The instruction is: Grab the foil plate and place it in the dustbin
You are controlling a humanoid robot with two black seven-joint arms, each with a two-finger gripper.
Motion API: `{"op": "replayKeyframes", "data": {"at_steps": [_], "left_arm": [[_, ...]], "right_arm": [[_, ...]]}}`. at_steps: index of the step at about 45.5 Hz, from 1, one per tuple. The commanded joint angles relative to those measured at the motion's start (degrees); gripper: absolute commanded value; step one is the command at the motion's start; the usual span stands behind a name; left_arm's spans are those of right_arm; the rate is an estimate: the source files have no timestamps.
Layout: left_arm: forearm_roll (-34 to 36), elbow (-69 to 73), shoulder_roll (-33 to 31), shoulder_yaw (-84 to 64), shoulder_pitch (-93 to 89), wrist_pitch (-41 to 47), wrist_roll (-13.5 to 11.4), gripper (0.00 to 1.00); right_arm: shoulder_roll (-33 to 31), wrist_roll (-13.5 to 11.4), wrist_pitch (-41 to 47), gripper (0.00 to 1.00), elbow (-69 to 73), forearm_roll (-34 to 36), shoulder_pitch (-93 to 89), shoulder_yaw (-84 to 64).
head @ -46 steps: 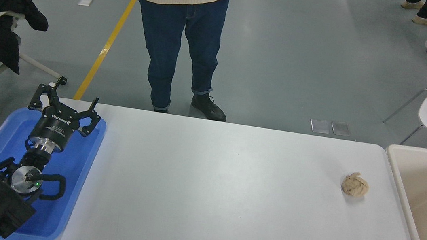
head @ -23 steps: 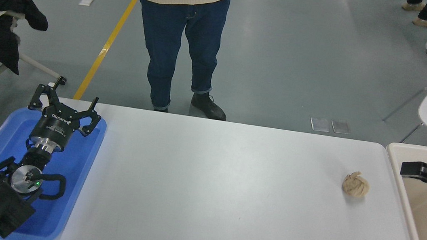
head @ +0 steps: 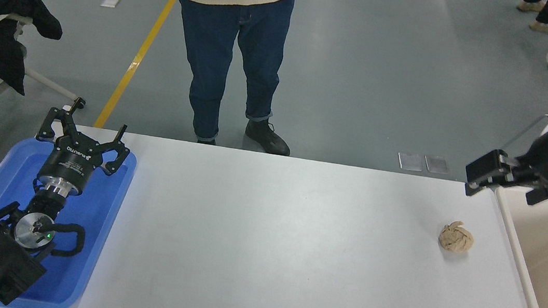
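The foil plate does not show in the head view. The dustbin point(head: 507, 232) is the large beige bin at the table's right end, cut off by the picture's edge; the part of its inside that shows holds nothing. My right gripper point(head: 503, 188) comes in from the right edge and hangs above the bin's far left corner. It is open and empty. My left gripper point(head: 83, 131) is parked, open and empty, over the blue tray at the lower left.
A small tan crumpled paper ball point(head: 456, 237) lies on the white table point(head: 269, 237) left of the bin. A shallow blue tray point(head: 91, 236) lies at the left end. A person point(head: 230, 39) stands at the far side. A white chair stands at the upper right.
My right gripper has risen from above the dustbin and moved up and left, and now hangs above the bin's far left corner. The left arm and the paper ball have not moved.
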Motion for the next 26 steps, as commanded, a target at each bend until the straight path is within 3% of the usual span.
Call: {"op": "replayKeyframes", "data": {"at_steps": [1, 26], "left_arm": [[0.0, 0.0, 0.0, 0.0, 0.0, 0.0, 0.1, 1.00], [0.0, 0.0, 0.0, 0.0, 0.0, 0.0, 0.0, 1.00]], "right_arm": [[4.7, 0.0, 2.1, 1.00, -0.1, 1.3, 4.7, -2.6], [4.9, 0.0, 2.1, 1.00, -0.1, 1.6, 5.1, -3.0]]}}
